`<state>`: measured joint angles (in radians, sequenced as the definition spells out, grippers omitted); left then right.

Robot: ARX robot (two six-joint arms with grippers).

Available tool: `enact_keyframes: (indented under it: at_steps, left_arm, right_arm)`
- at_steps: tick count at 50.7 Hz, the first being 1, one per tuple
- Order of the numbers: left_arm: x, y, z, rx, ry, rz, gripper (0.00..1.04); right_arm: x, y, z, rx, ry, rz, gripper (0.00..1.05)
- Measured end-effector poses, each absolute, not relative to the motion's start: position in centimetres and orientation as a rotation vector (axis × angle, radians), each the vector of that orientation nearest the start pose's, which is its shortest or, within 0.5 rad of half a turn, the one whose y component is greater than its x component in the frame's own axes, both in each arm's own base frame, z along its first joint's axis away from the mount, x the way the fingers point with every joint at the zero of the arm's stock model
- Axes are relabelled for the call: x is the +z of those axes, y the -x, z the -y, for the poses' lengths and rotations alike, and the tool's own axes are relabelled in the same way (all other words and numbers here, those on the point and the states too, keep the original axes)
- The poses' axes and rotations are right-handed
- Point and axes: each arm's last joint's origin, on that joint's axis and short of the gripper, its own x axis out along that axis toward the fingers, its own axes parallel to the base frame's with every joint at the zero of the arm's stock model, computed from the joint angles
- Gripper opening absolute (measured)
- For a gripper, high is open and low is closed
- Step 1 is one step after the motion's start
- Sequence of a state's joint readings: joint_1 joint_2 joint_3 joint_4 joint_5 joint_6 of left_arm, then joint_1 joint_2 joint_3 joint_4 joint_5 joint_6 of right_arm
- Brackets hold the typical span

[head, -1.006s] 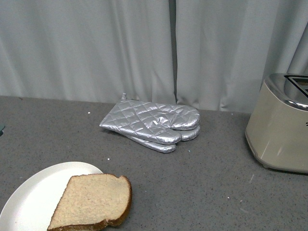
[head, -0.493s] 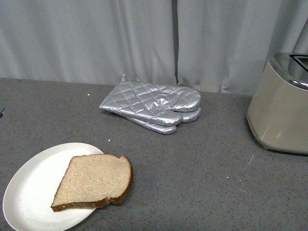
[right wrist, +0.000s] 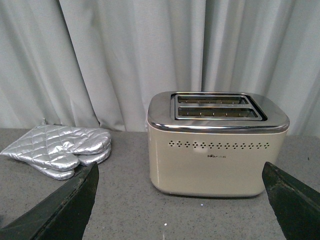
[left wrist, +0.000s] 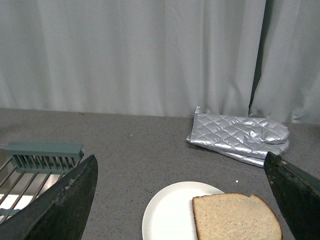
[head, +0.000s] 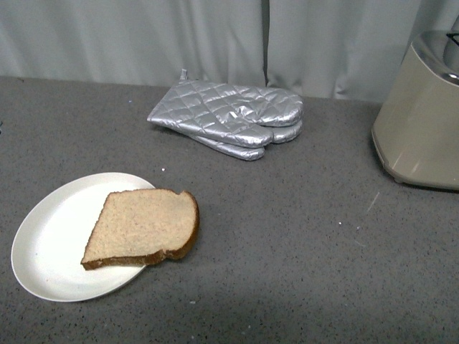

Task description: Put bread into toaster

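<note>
The bread [head: 143, 226], a tan slice with a brown crust, lies on a white plate [head: 50, 244] at the near left of the grey counter. It also shows in the left wrist view [left wrist: 235, 217], on the plate [left wrist: 167, 215]. The beige toaster [head: 419, 122] with a silver top stands at the far right; the right wrist view shows it whole [right wrist: 216, 145], its two slots empty. My left gripper [left wrist: 182, 202] is open, above and short of the plate. My right gripper [right wrist: 180, 202] is open, facing the toaster and apart from it. Neither arm shows in the front view.
Silver quilted oven mitts [head: 229, 118] lie stacked at the back centre, also in the left wrist view [left wrist: 240, 137] and the right wrist view [right wrist: 62, 147]. A green wire rack [left wrist: 37, 160] sits beside the plate. Grey curtains [head: 143, 36] close the back.
The front view has tilted downward: plate, bread, mitts and toaster all sit higher in the picture, and the whole plate now shows. The objects themselves have not moved.
</note>
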<state>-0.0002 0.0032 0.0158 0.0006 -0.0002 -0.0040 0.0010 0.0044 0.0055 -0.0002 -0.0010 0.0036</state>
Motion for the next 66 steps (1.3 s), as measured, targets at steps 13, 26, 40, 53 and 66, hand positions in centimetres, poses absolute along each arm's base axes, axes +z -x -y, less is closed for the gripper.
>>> enact_keyframes:
  at_steps: [13, 26, 40, 53, 66]
  left_arm:
    - [16.9, -9.7, 0.0, 0.000, 0.004, 0.013, 0.98]
    - [16.9, -9.7, 0.0, 0.000, 0.004, 0.013, 0.98]
    - [16.9, -9.7, 0.0, 0.000, 0.004, 0.013, 0.98]
    - [16.8, -9.7, -0.1, -0.115, 0.134, -0.153, 0.98]
    - [17.8, -12.9, -2.4, -0.117, 0.867, -0.449, 0.98]
  right_arm:
    - [16.5, -9.8, 0.0, 0.002, -0.004, 0.001, 0.95]
    - [16.5, -9.8, 0.0, 0.002, -0.004, 0.001, 0.95]
    - [16.5, -9.8, 0.0, 0.002, -0.004, 0.001, 0.95]
    - [16.5, -9.8, 0.0, 0.000, -0.004, 0.001, 0.95]
    - [16.5, -9.8, 0.0, 0.000, -0.004, 0.001, 0.95]
